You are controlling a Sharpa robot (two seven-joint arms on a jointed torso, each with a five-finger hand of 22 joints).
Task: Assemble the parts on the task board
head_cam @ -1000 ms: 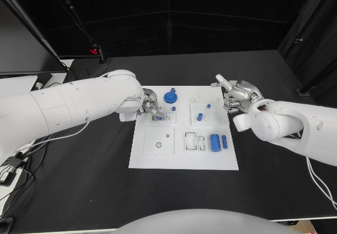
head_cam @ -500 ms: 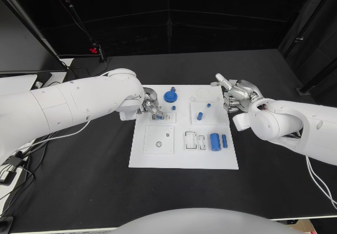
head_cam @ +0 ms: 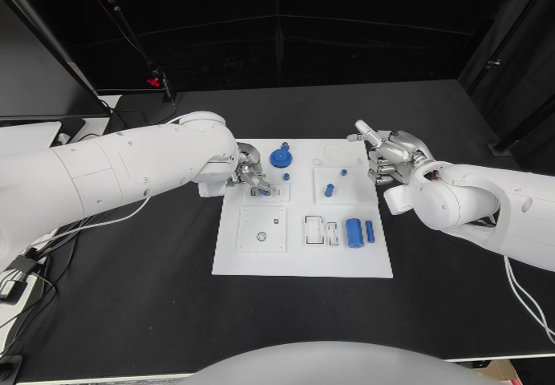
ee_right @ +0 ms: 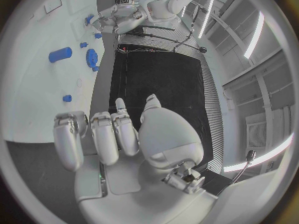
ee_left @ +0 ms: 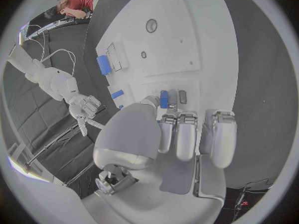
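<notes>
On the near right of the task board [head_cam: 303,265]: large blue cylinder [head_cam: 354,233] lying flat, slimmer blue peg [head_cam: 369,233] just beside it on the right, empty rectangular slots [head_cam: 314,230] just left. Near left: square plate with small holes [head_cam: 261,231], nothing seated in it. Mid board, right of centre: short blue pin [head_cam: 329,191], tiny blue stud [head_cam: 342,172] beyond it. Mid left edge: left hand [head_cam: 248,176] low over the board, fingers curled in, small blue part [ee_left: 164,98] pinched at the fingertips per left wrist view, pressed at or just above a seat there; contact with the board hard to tell. Farther in, left of centre: blue gear [head_cam: 281,158] lying flat on the board, small blue piece [head_cam: 285,178] just nearer. Far right edge: right hand [head_cam: 390,158] hovering beside the board, fingers loosely bent, holding nothing, well apart from the parts. Handling judgement: parts look like light rigid plastic, smooth, likely to roll or slip; pegs best taken across the middle with fingertips, long axis kept in line with the hole; gear best taken by rim or hub, not teeth. Tight seats probable, so tilt risks jamming; a small part can drop easily from the pinch.
</notes>
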